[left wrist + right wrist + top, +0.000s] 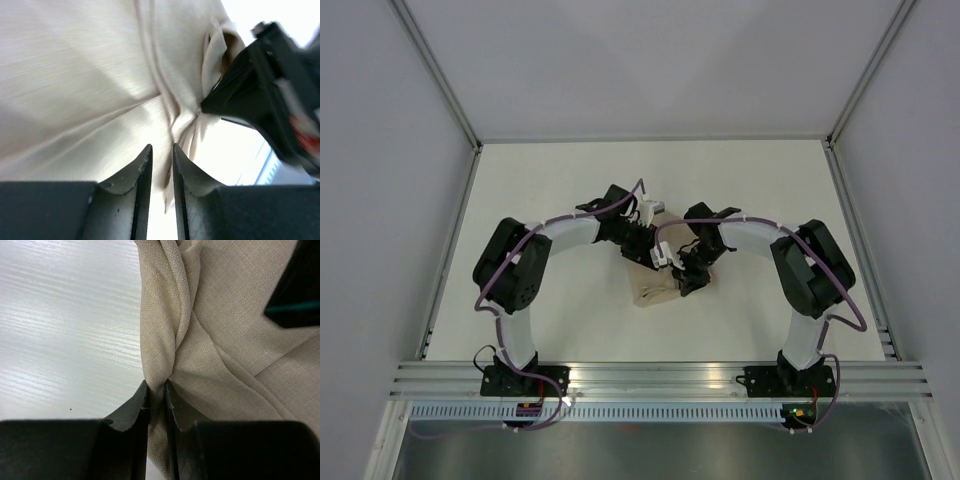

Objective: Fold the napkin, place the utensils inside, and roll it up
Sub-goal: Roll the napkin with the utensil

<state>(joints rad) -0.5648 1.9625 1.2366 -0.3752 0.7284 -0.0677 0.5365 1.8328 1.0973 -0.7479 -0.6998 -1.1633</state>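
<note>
Napkin [658, 288]: beige, mostly spread out on the white table [570, 200] with an edge gathered into a fold, right under both wrists; much of it hidden by the arms in the overhead view
Right gripper [156, 390]: I see its fingers pinched onto a twisted ridge of cloth that rises straight ahead of the tips; bare tabletop lies to the left of that ridge, flatter cloth to the right
Left gripper [162, 155]: fingers nearly together with a narrow gap; cloth fills the view ahead of them, with creases running in toward the gap; I cannot tell whether any fabric is actually caught between them
Utensils: not visible in any view; I judge they may be inside the napkin, but I cannot confirm that
Step in hand: my guess is the folding stage, or gathering cloth for it; the napkin looks mostly spread out, not neatly folded
Next move: I would want both grips moving together, keeping the ridge taut so the fold lies evenly; a loose left hold risks the cloth slipping sideways
</note>
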